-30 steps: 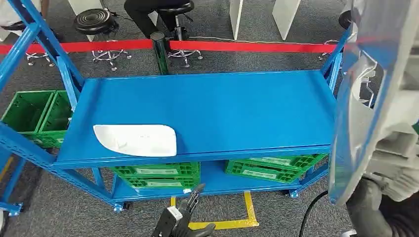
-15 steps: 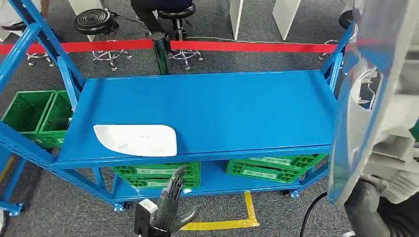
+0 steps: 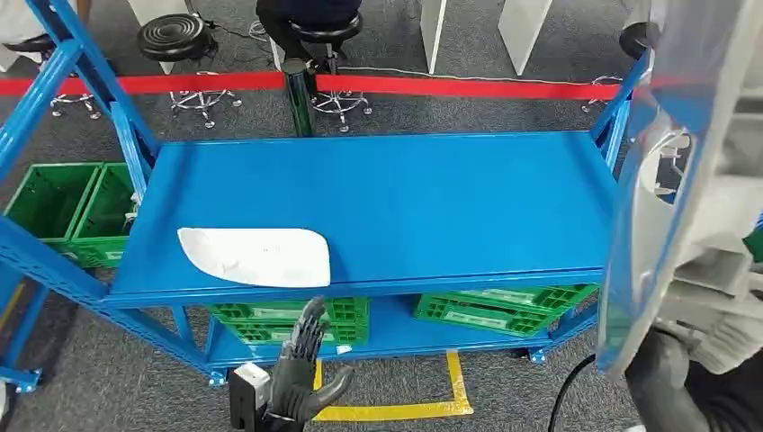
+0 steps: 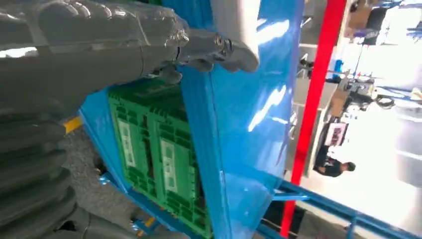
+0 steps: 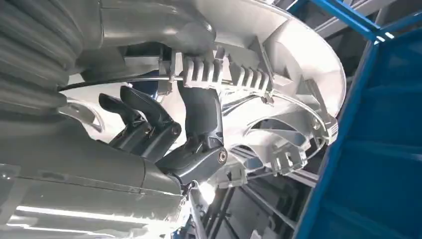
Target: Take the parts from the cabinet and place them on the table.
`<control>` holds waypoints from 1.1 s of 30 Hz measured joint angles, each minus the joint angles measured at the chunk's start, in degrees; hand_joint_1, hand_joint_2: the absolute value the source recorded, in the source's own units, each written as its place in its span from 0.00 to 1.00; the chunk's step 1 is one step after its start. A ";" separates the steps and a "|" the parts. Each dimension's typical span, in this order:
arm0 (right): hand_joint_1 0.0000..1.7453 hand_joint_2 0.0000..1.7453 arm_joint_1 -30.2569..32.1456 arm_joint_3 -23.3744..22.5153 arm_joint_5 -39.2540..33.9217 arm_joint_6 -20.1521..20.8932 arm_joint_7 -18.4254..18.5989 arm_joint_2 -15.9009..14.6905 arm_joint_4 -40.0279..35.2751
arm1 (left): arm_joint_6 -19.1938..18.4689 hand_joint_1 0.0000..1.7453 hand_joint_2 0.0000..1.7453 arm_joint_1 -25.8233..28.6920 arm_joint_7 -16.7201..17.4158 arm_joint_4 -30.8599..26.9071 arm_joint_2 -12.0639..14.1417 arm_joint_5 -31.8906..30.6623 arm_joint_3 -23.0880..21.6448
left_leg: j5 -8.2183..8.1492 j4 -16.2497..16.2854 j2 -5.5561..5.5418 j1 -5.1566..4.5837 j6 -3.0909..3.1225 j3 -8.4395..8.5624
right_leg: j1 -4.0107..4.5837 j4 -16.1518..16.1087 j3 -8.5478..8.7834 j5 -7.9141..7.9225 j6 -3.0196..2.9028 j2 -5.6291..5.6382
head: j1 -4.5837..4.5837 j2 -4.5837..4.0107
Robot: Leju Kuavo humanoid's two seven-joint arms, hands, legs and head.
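Observation:
A flat white part (image 3: 255,256) lies on the front left of the blue table's top shelf (image 3: 405,198). Below the front edge of that shelf, my left hand (image 3: 301,369) is raised with its fingers spread and nothing in them. In the left wrist view its grey fingers lie close to the shelf edge and the white part (image 4: 238,25). A large white moulded part (image 3: 670,171) stands upright at the right, close to the camera. My right hand (image 5: 189,134) grips it, dark fingers curled around its ribbed inner side (image 5: 259,89).
Green crates (image 3: 292,319) (image 3: 499,306) sit on the lower shelf, and more green crates (image 3: 63,211) stand at the left. Blue frame posts (image 3: 81,72) rise at the left. Behind the table runs a red barrier tape (image 3: 450,86), with stools and a seated person (image 3: 310,22) beyond it.
My left hand has moved left and risen a little toward the shelf edge, fingers now pointing up. The held part at the right stays put. The view has shifted slightly.

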 joint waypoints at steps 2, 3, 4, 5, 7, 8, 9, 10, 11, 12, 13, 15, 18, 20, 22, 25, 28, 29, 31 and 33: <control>1.00 1.00 0.05 0.02 0.00 0.00 0.00 0.02 0.02 | 0.00 0.00 1.00 0.17 0.02 -0.11 0.00 0.09 0.26 | -0.21 0.05 0.01 -0.04 0.09 0.16 | -0.07 9.57 -5.02 -3.38 0.11 -0.01 | 0.00 0.00; 1.00 1.00 0.14 0.04 0.00 0.00 0.00 0.02 0.02 | 0.00 0.00 1.00 0.24 0.02 -0.11 0.00 0.20 0.35 | -0.36 0.06 -0.02 -0.05 0.04 0.32 | -0.07 11.45 -6.30 -3.11 0.08 -0.02 | 0.00 0.00; 1.00 1.00 0.22 0.04 0.00 0.00 0.00 0.04 0.02 | 0.00 0.00 1.00 0.32 0.02 -0.11 0.00 0.26 0.39 | -0.60 0.06 -0.09 -0.05 -0.07 0.63 | -0.06 10.57 -6.28 -1.19 -0.09 -0.01 | 0.02 0.00; 1.00 1.00 0.22 0.04 0.00 0.00 0.00 0.04 0.02 | 0.00 0.00 1.00 0.35 0.02 -0.13 0.00 0.31 0.44 | -0.86 0.07 -0.16 -0.07 -0.19 1.01 | -0.06 7.61 -5.28 1.60 -0.34 -0.01 | 0.00 0.00; 1.00 1.00 0.21 0.04 0.00 0.00 0.00 0.04 0.02 | 0.00 0.00 1.00 0.38 0.02 -0.26 -0.02 0.31 0.48 | -1.59 0.07 -0.25 -0.10 -0.57 2.12 | 0.12 -2.22 -1.45 7.76 -1.17 0.00 | 0.02 0.00; 1.00 1.00 0.24 0.07 0.02 0.00 0.00 0.04 0.04 | 0.00 0.00 1.00 0.41 0.02 -0.33 -0.02 0.31 0.53 | -1.90 0.08 -0.23 -0.20 -0.89 2.17 | 0.36 -3.88 -0.02 7.13 -1.66 0.09 | -0.05 0.00; 1.00 1.00 0.22 0.04 0.00 0.00 0.00 0.04 0.02 | 0.00 0.00 1.00 0.41 0.02 -0.48 -0.02 0.31 0.55 | -1.99 0.12 -0.24 -0.14 -1.15 2.06 | 0.65 -4.61 0.05 7.36 -1.75 -0.02 | -0.02 0.00; 1.00 1.00 0.22 0.02 0.00 0.00 0.00 0.02 0.02 | 0.00 0.00 1.00 0.41 0.04 -0.52 -0.02 0.31 0.59 | -2.09 0.19 -0.18 -0.07 -1.38 2.09 | 0.73 -4.77 0.06 7.14 -2.02 -0.01 | 0.02 0.00; 1.00 1.00 0.13 0.02 0.02 0.00 0.00 0.02 0.02 | 0.00 0.00 1.00 0.40 0.02 -0.63 -0.02 0.31 0.61 | -2.17 0.15 -0.14 -0.01 -1.67 2.00 | 0.83 -4.94 0.08 6.71 -2.37 -0.01 | 0.07 0.00; 1.00 1.00 0.13 0.02 0.02 0.00 0.00 0.04 0.02 | 0.00 0.00 1.00 0.39 0.04 -0.79 -0.02 0.31 0.66 | -2.34 0.19 -0.13 -0.23 -2.03 2.00 | 0.57 -5.84 0.44 6.31 -2.76 -0.04 | 0.04 0.00; 1.00 1.00 0.15 0.02 0.02 0.00 0.00 0.04 0.02 | 0.00 0.00 1.00 0.44 0.04 -0.98 0.04 0.31 0.77 | -3.14 0.47 -0.12 -0.27 -2.46 1.84 | 0.03 -6.57 0.91 6.32 -2.82 -0.22 | 0.07 0.00; 1.00 1.00 0.15 0.02 0.09 -0.02 0.00 0.07 0.02 | 0.00 0.00 1.00 0.37 0.02 -1.11 0.04 0.31 0.79 | -6.39 6.07 -0.11 0.06 -3.35 -0.85 | -0.04 -6.86 1.21 6.19 -3.14 -0.22 | -0.44 0.00; 1.00 1.00 0.21 0.09 0.09 -0.02 0.00 0.07 0.02 | 0.02 0.00 1.00 0.44 0.04 -1.11 0.17 0.33 0.81 | -9.85 18.13 -0.10 0.85 -4.24 -8.14 | -0.01 -6.48 1.25 5.66 -3.34 -0.28 | -0.50 0.00; 1.00 1.00 0.23 0.11 0.09 -0.02 0.00 0.09 0.02 | 0.00 0.00 1.00 0.46 0.04 -1.11 0.17 0.33 0.81 | -5.26 15.48 0.03 1.27 -4.59 -8.18 | -0.13 -6.02 1.55 5.02 -3.01 -0.20 | -0.55 0.00; 1.00 1.00 0.21 0.11 0.09 -0.02 0.00 0.11 0.02 | 0.02 0.00 1.00 0.47 0.04 -1.20 0.17 0.33 0.79 | 0.95 6.64 0.19 1.50 -4.66 -4.62 | -0.34 -5.36 2.26 4.05 -2.50 -0.12 | -0.57 0.00; 1.00 1.00 0.18 0.11 0.09 -0.04 0.04 0.20 0.02 | 0.00 0.00 1.00 0.59 0.07 -1.31 0.20 0.33 0.81 | 0.26 4.41 0.27 1.11 -3.89 -3.27 | -0.15 -4.77 2.21 3.51 -1.52 0.02 | -0.59 0.00; 1.00 1.00 0.18 0.07 0.09 -0.04 0.07 0.20 0.00 | 0.02 0.00 1.00 0.57 0.07 -1.60 0.11 0.33 0.81 | -0.66 3.36 0.09 1.39 -2.65 -2.81 | -0.31 -4.63 1.97 2.76 -0.58 -0.05 | -0.55 0.00; 1.00 1.00 0.11 0.02 0.11 -0.07 0.07 0.20 0.00 | 0.00 0.00 1.00 0.57 0.07 -1.62 0.09 0.31 0.83 | -0.72 3.33 0.09 1.40 -2.36 -2.64 | -0.33 -3.23 1.62 1.63 -0.36 -0.13 | -0.50 0.00; 1.00 1.00 0.17 0.04 0.09 -0.07 0.07 0.20 0.02 | 0.00 0.00 1.00 0.57 0.07 -1.70 0.09 0.31 0.88 | -0.90 3.33 0.12 1.26 -1.82 -2.55 | -0.33 5.02 -2.24 -2.61 -0.08 -0.14 | -0.24 0.00; 1.00 1.00 0.21 0.09 0.07 -0.07 0.07 0.20 0.02 | 0.00 0.00 1.00 0.59 0.07 -1.70 0.09 0.33 0.92 | -1.03 3.35 0.14 0.99 -1.59 -2.46 | -0.30 12.76 -6.40 -4.84 -0.04 -0.14 | -0.20 0.00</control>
